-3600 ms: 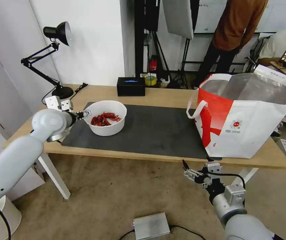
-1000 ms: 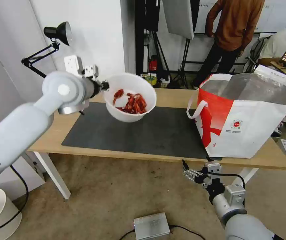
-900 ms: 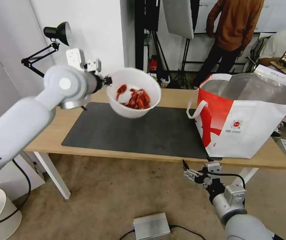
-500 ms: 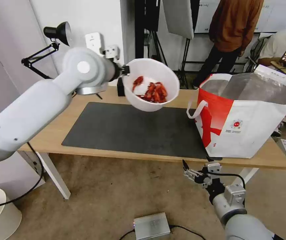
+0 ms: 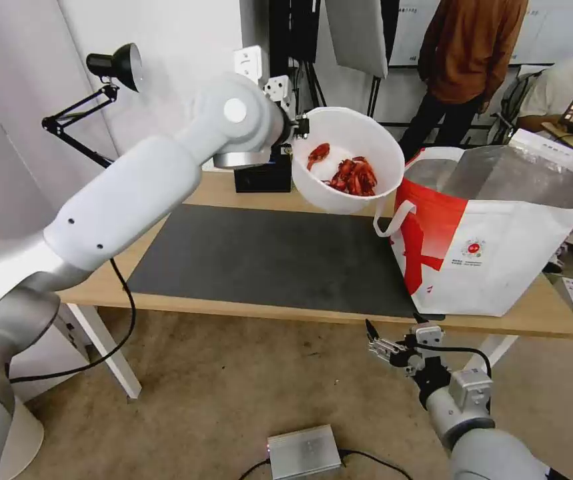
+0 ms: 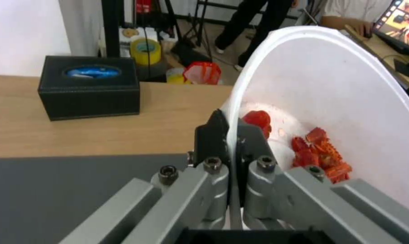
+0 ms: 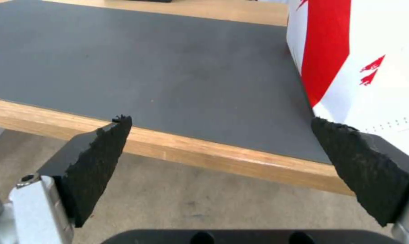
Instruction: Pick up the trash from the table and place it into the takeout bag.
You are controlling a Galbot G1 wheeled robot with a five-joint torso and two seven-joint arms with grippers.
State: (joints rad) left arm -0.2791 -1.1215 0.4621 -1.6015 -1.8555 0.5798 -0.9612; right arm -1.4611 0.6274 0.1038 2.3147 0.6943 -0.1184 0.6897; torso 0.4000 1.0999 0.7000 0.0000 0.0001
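Bowl (image 5: 347,170), white and round, holding red crayfish shells (image 5: 351,175), is clamped at its rim by the left gripper (image 5: 301,127), whose two fingers (image 6: 213,135) are pressed together with the thin wall between them, one inside and one outside. The bowl hangs clear of the table (image 5: 233,303), tilted so its opening faces the head camera, with the shells gathered against the lower wall. It sits above the far right part of the dark grey mat (image 5: 266,257), just beside the near left corner of the takeout bag (image 5: 499,233) and level with that bag's open top; contact between bowl and bag cannot be determined. The bag stands upright on the right end of the table, foil lining exposed. A black box (image 6: 89,86) rests on the wood behind the mat. The right gripper (image 5: 379,343) is parked in front of the table's front edge, jaws spread wide and empty.
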